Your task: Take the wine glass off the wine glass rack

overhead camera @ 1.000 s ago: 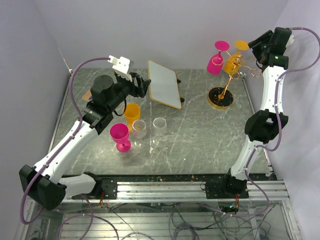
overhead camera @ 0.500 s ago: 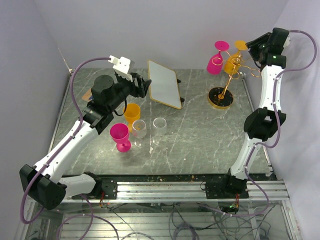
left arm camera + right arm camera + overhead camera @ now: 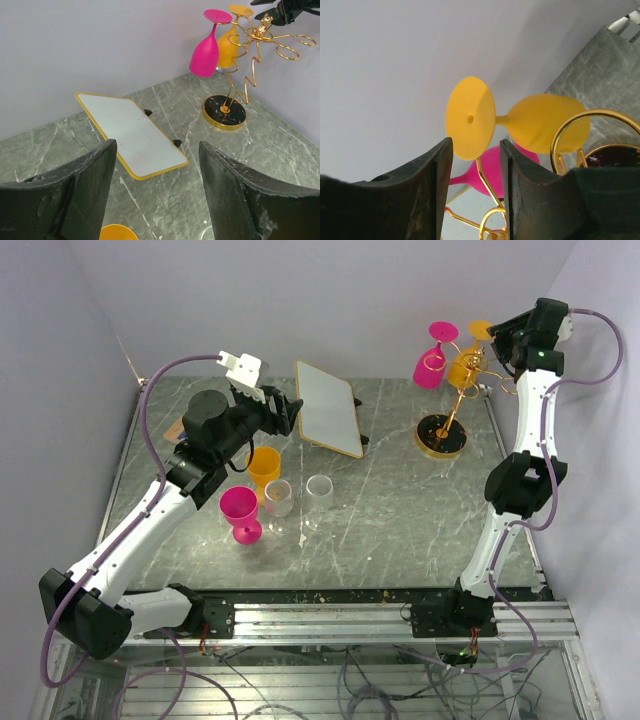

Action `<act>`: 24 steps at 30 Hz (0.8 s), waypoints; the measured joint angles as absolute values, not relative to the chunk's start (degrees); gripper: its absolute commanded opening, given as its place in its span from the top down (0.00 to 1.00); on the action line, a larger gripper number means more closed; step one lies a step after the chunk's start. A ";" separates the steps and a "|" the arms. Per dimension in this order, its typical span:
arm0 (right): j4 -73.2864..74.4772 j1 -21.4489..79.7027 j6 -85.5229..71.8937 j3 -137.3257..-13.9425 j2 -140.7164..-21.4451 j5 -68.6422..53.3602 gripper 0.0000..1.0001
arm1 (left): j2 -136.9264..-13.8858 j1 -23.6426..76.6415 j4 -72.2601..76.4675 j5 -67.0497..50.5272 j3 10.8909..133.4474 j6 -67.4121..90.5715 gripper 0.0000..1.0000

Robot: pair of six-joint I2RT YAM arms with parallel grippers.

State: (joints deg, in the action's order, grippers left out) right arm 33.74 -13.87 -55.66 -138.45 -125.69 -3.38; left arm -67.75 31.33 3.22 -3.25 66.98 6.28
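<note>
At the upper right of the overhead view the yellow wine glass (image 3: 545, 122) hangs upside down on the wine glass rack (image 3: 455, 405), beside a pink wine glass (image 3: 205, 52). The right gripper (image 3: 475, 144) is partly open and empty, with the glass's round foot framed at its gap. Closing squarely on the foot, then sliding it outward along the ring arm instead of lifting, should avoid tipping the rack.

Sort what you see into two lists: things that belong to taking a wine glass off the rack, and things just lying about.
Belong to the job: wine glass rack; hanging yellow wine glass; hanging pink wine glass; right arm's fingers.

Lying about: yellow-framed white panel; standing pink glass; orange cup; two clear glasses.
</note>
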 measured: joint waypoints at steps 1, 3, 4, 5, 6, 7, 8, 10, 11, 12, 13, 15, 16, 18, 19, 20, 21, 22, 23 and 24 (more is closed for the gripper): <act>33.74 -13.78 -56.34 -138.96 -126.02 -3.14 0.61 | -67.75 31.33 3.22 -3.25 66.98 6.28 0.23; 33.71 -13.65 -57.34 -139.59 -126.48 -2.98 0.61 | -67.75 31.33 3.22 -3.22 66.98 6.28 0.23; 33.71 -13.61 -57.71 -139.70 -126.54 -2.92 0.61 | -67.75 31.33 3.22 -3.22 66.98 6.28 0.23; 33.71 -13.47 -58.26 -139.70 -126.67 -2.57 0.62 | -67.75 31.33 3.22 -3.22 66.98 6.28 0.23; 33.71 -13.37 -58.54 -139.72 -126.74 -2.35 0.62 | -67.75 31.33 3.22 -3.22 66.98 6.28 0.23; 33.71 -13.21 -58.92 -139.72 -126.82 -2.07 0.62 | -67.75 31.33 3.22 -3.22 66.98 6.31 0.23; 33.71 -13.06 -59.22 -139.72 -126.93 -1.83 0.62 | -67.75 31.33 3.22 -3.22 66.98 6.28 0.23; 33.74 -12.75 -59.59 -139.72 -127.22 -1.65 0.62 | -67.75 31.33 3.22 -3.22 66.98 6.28 0.23; 33.76 -12.58 -59.72 -139.72 -127.42 -1.45 0.62 | -67.75 31.33 3.22 -3.22 66.98 6.28 0.23; 33.78 -12.40 -59.83 -139.72 -127.59 -1.26 0.62 | -67.75 31.33 3.22 -3.22 66.98 6.28 0.23; 33.78 -12.27 -59.99 -139.72 -127.76 -1.04 0.63 | -67.75 31.33 3.22 -3.22 66.98 6.28 0.23; 33.71 -12.05 -60.23 -139.72 -128.11 -0.54 0.66 | -67.75 31.33 3.22 -3.22 66.98 6.28 0.23; 33.74 -11.94 -60.38 -139.72 -128.29 -0.40 0.67 | -67.75 31.33 3.22 -3.22 66.98 6.28 0.23; 33.82 -11.81 -60.47 -139.94 -128.62 -0.16 0.70 | -67.75 31.33 3.22 -3.22 66.98 6.28 0.23; 33.85 -11.77 -60.45 -140.27 -128.88 0.03 0.71 | -67.75 31.33 3.20 -3.22 66.98 6.28 0.23; 33.82 -11.77 -60.42 -140.55 -129.10 0.27 0.72 | -67.75 31.33 3.22 -3.22 66.98 6.28 0.23; 33.82 -11.77 -60.42 -140.59 -129.21 0.49 0.73 | -67.75 31.33 3.22 -3.22 66.98 6.28 0.23; 33.80 -11.77 -60.45 -140.59 -129.27 0.69 0.74 | -67.75 31.33 3.22 -3.22 66.98 6.28 0.23; 33.78 -11.77 -60.38 -140.62 -129.27 0.80 0.75 | -67.75 31.33 3.22 -3.22 66.98 6.28 0.23; 33.78 -11.77 -60.25 -140.62 -129.27 0.93 0.76 | -67.75 31.33 3.22 -3.22 66.98 6.28 0.23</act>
State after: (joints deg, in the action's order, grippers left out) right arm 33.78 -11.77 -60.25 -140.62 -129.27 0.93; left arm -67.75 31.33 3.22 -3.22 66.98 6.28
